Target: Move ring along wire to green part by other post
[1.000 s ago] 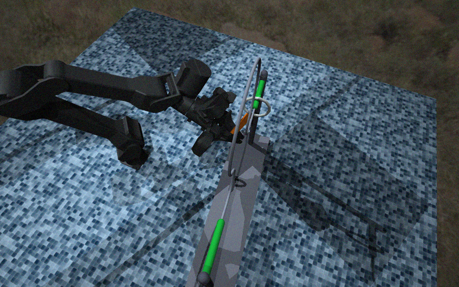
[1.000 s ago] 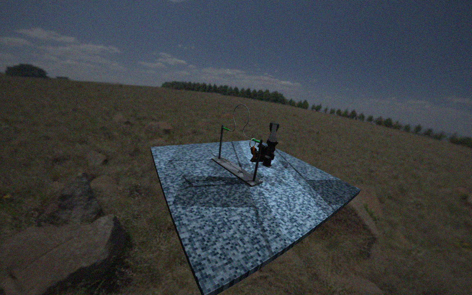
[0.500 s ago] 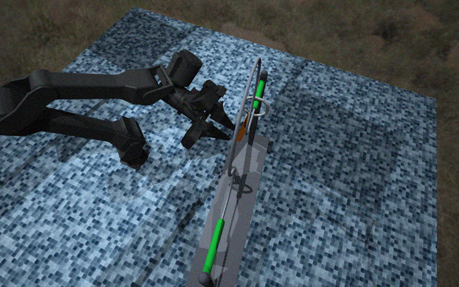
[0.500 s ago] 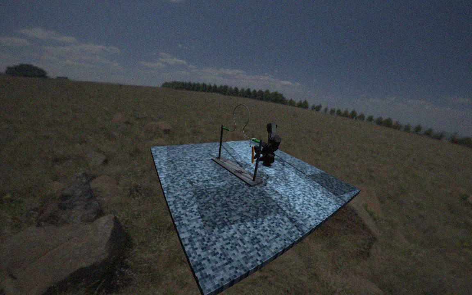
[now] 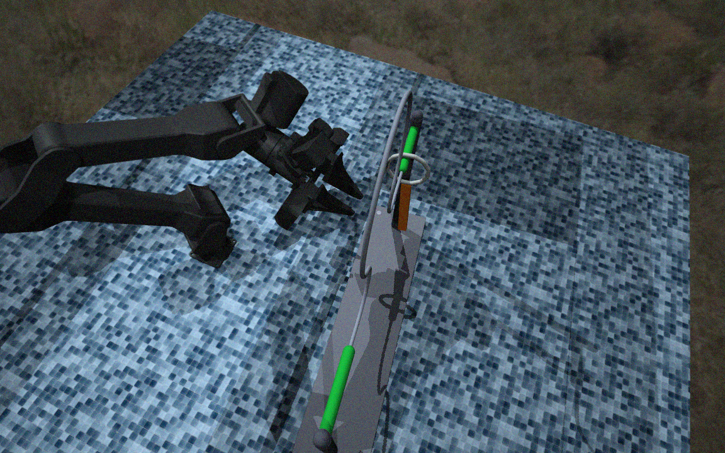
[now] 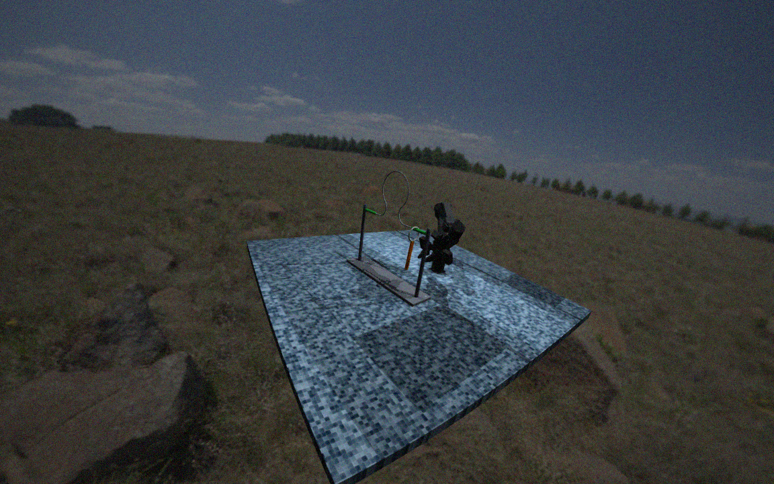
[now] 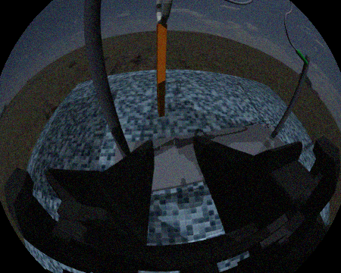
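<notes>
While tilted downward, pincer (image 5: 357, 206) (image 7: 173, 142) open.

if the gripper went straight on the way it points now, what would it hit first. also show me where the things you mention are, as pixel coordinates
Probably the grey base (image 5: 328, 360) (image 6: 381, 276) (image 7: 174, 167), low down; the orange handle (image 5: 404, 205) (image 6: 409, 255) (image 7: 161, 68) hangs above the line of the open gripper (image 5: 357, 206) (image 7: 173, 142). Depth is hard to judge, so a brush with the handle's lower end can't be ruled out.

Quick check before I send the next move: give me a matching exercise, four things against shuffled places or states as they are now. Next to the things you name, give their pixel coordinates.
1. White ring (image 5: 428, 172) (image 6: 410, 234) (image 7: 159, 16)
2. Orange bar handle (image 5: 404, 205) (image 6: 409, 255) (image 7: 161, 57)
3. Black gripper (image 5: 357, 206) (image 6: 421, 242) (image 7: 173, 142)
4. Flat grey base plate (image 5: 379, 248) (image 6: 377, 275) (image 7: 174, 171)

A. Open, holding nothing
B. Lying on the blue patterned table top (image 5: 494, 338) (image 6: 438, 361) (image 7: 132, 95)
C. Around the wire's green part (image 5: 407, 147) (image 6: 418, 230)
D. Hanging below the ring

Pairs: 1-C, 2-D, 3-A, 4-B
</notes>
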### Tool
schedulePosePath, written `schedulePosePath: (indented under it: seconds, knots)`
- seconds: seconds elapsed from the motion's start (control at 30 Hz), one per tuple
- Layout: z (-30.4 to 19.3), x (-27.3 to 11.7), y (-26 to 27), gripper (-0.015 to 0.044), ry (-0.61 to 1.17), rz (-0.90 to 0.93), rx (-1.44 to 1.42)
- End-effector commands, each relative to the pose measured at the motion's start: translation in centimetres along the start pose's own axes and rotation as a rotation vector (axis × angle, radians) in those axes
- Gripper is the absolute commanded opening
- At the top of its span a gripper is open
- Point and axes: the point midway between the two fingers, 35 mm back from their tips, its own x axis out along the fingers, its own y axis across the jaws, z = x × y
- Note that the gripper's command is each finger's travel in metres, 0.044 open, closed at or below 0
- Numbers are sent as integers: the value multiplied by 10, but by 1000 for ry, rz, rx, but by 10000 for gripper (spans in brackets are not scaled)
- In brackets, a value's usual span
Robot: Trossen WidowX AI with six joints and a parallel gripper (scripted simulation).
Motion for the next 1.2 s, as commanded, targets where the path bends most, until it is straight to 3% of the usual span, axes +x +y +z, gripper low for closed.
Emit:
schedulePosePath:
  seconds: [0.0, 0.37, 0.73, 1.17]
  knots:
    - [2, -1, -1, 160, -6, -3, 8]
    - [2, -1, -1, 160, -6, -3, 8]
    - [3, -43, -3, 440, -16, 5, -1]
    - [3, -43, -3, 440, -16, 5, -1]
